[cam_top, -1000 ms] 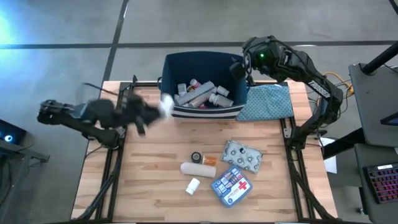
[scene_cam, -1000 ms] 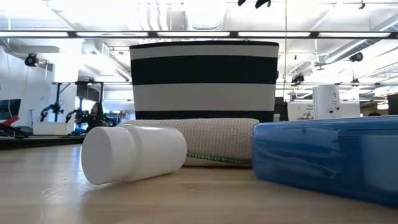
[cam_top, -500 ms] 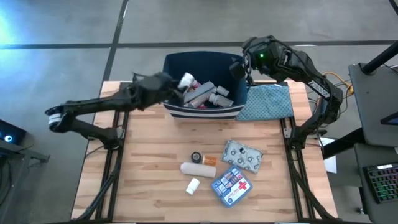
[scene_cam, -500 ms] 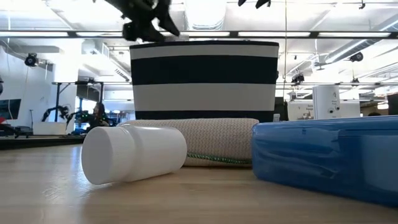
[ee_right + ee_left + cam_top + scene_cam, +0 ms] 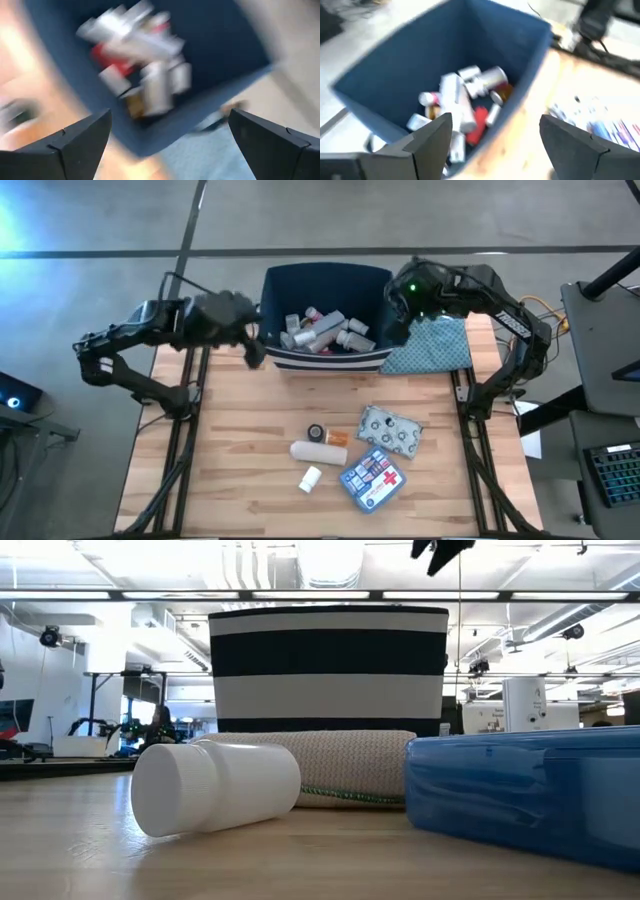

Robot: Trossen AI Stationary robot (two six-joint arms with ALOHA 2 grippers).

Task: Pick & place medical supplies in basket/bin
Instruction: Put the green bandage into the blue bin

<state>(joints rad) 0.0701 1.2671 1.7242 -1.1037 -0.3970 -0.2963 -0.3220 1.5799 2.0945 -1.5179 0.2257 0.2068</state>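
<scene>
The navy bin [image 5: 325,280] stands at the table's far edge and holds several white bottles and a red item [image 5: 479,120]. My left gripper [image 5: 248,345] [image 5: 495,130] is open and empty beside the bin's left wall. My right gripper [image 5: 396,306] [image 5: 170,125] is open and empty, and hovers at the bin's right rim. Lying on the table nearer the front are a silver blister pack [image 5: 392,430], a blue pouch with a red cross [image 5: 372,475], a beige bandage roll [image 5: 318,452], an orange vial [image 5: 325,434] and a small white bottle [image 5: 310,478].
A blue-grey patterned cloth [image 5: 430,345] lies right of the bin, under my right arm. In the low view the white bottle [image 5: 215,785], the roll [image 5: 330,768] and the pouch [image 5: 525,790] lie in front of the striped bin [image 5: 328,670]. Bare wood shows on the table's left half.
My left gripper carried a white item from left of the bin up over its left rim, let it go there, and drew back to the bin's left side, now empty. My right gripper came down and toward the front at the bin's right rim.
</scene>
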